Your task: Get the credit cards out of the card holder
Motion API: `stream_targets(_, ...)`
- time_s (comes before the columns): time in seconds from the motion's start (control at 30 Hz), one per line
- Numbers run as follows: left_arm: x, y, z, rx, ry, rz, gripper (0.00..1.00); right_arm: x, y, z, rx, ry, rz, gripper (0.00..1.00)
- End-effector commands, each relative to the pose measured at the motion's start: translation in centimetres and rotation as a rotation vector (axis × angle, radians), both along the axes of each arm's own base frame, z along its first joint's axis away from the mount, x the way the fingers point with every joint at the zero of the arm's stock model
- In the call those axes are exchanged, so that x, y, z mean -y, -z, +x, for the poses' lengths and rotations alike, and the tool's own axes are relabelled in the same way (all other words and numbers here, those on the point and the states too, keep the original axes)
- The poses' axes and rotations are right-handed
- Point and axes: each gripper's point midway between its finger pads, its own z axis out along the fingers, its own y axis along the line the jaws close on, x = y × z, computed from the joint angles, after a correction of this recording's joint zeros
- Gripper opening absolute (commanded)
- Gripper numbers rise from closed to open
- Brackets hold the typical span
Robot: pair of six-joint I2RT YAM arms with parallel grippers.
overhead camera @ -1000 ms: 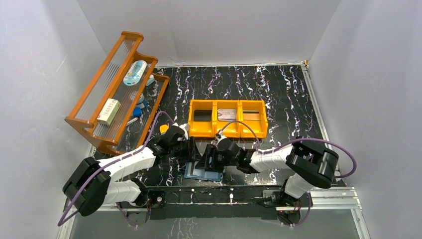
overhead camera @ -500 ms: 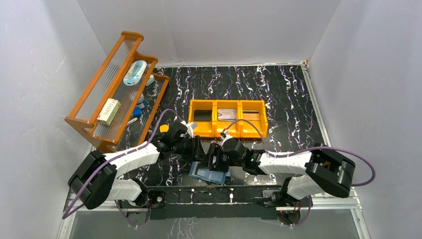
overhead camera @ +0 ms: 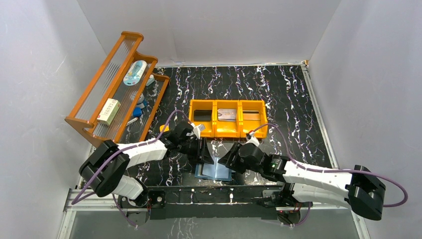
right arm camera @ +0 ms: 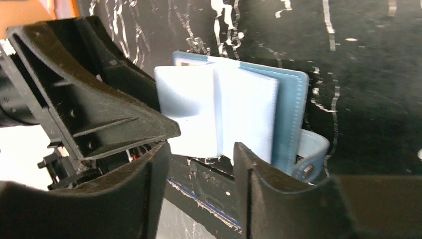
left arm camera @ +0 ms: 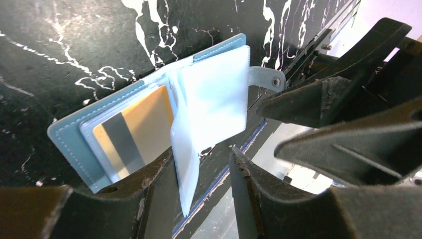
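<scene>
Closest to me, at the near edge of the table (overhead camera: 298, 99), the card holder (left arm camera: 69, 139) is lying open on the black marbled top, and my two arms are leaning in over it from either side. The left gripper (left arm camera: 201, 164) is hovering just over the holder's edge with its jaws standing apart. One clear sleeve page (left arm camera: 183, 164) is standing on edge and reaching into the gap beside one finger, but I am not seeing it pinched. The right gripper (right arm camera: 201, 149) is facing it from the other side, jaws likewise parted, with the lower edges of the raised pages sitting just beyond the gap and nothing clamped. An orange-tan credit card (left arm camera: 132, 137) with a grey stripe is sitting in the pocket on the holder's flat half. The closing tab (left arm camera: 263, 78) is sticking out toward the right gripper. Farther back, the orange three-compartment bin (overhead camera: 214, 132) is standing well apart, with a greyish flat thing (overhead camera: 227, 114) lying in its middle compartment. The wooden rack (overhead camera: 79, 121) is standing at the far left.
</scene>
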Motion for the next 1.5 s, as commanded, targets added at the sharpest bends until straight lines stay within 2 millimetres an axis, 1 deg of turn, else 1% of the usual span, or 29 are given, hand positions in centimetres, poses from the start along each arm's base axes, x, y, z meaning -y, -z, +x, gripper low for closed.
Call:
stream_targets(0.0, 1.7, -2.1, 0.1, 0.011, 0.040, -0.073, 0.38, 3.1, 1.6, 0.6, -0.035, 0.130, -0.112, 0.55)
stream_targets(0.1, 1.9, -2.4, 0.2, 0.014, 0.045, -0.078, 0.38, 4.3, 2.3, 0.5, -0.055, 0.157, -0.179, 0.48)
stream_targets(0.23, 2.8, -2.9, -0.4, 0.008, 0.079, -0.092, 0.38, 5.2, 3.2, 0.4, -0.081, 0.176, -0.264, 0.43)
stream_targets(0.4, 4.3, -2.4, -1.1, 0.000, 0.114, -0.072, 0.39, 5.0, 3.4, 0.5, -0.090, 0.186, -0.263, 0.40)
stream_targets(0.47, 4.7, -1.8, -1.4, -0.008, 0.122, -0.054, 0.39, 5.4, 3.2, 0.6, -0.088, 0.211, -0.263, 0.41)
stream_targets(0.53, 4.8, -1.2, -1.4, -0.018, 0.120, -0.037, 0.39, 6.3, 2.8, 0.9, -0.084, 0.253, -0.272, 0.41)
stream_targets(0.6, 5.1, -0.7, -1.6, -0.024, 0.126, -0.025, 0.42, 7.1, 2.5, 0.9, -0.084, 0.289, -0.269, 0.41)
stream_targets(0.67, 5.2, -0.1, -1.9, -0.034, 0.138, -0.013, 0.47, 7.6, 2.0, 1.1, -0.067, 0.312, -0.254, 0.42)
stream_targets(0.8, 5.7, 0.7, -3.2, -0.063, 0.182, 0.002, 0.50, 7.3, 0.8, 1.2, -0.023, 0.293, -0.168, 0.43)
stream_targets(0.87, 5.8, 0.5, -3.0, -0.050, 0.174, 0.010, 0.51, 6.9, 0.0, 1.3, -0.002, 0.279, -0.116, 0.43)
stream_targets(0.93, 5.7, -0.4, -2.2, -0.001, 0.146, 0.019, 0.52, 6.5, -0.6, 1.3, 0.012, 0.268, -0.078, 0.43)
stream_targets(1.07, 4.3, -1.8, -0.5, 0.109, 0.090, 0.102, 0.54, 5.6, -1.8, 1.4, 0.031, 0.251, -0.018, 0.43)
stream_targets(1.13, 3.1, -2.1, 0.1, 0.157, 0.062, 0.158, 0.55, 5.2, -2.3, 1.6, 0.044, 0.239, -0.001, 0.43)
stream_targets(1.23, 1.1, -2.4, 0.8, 0.213, 0.006, 0.231, 0.56, 4.8, -2.5, 1.7, 0.048, 0.232, 0.004, 0.43)
stream_targets(1.27, 0.5, -2.1, 1.0, 0.217, -0.008, 0.253, 0.56, 4.7, -2.6, 1.7, 0.047, 0.228, 0.007, 0.43)
stream_targets(1.37, -0.8, -2.4, 0.7, 0.234, -0.022, 0.258, 0.56, 3.9, -2.7, 1.6, 0.046, 0.208, 0.028, 0.43)
stream_targets(1.47, -2.4, -1.8, 0.4, 0.232, -0.050, 0.311, 0.56, 2.6, -3.1, 1.5, 0.063, 0.153, 0.064, 0.44)
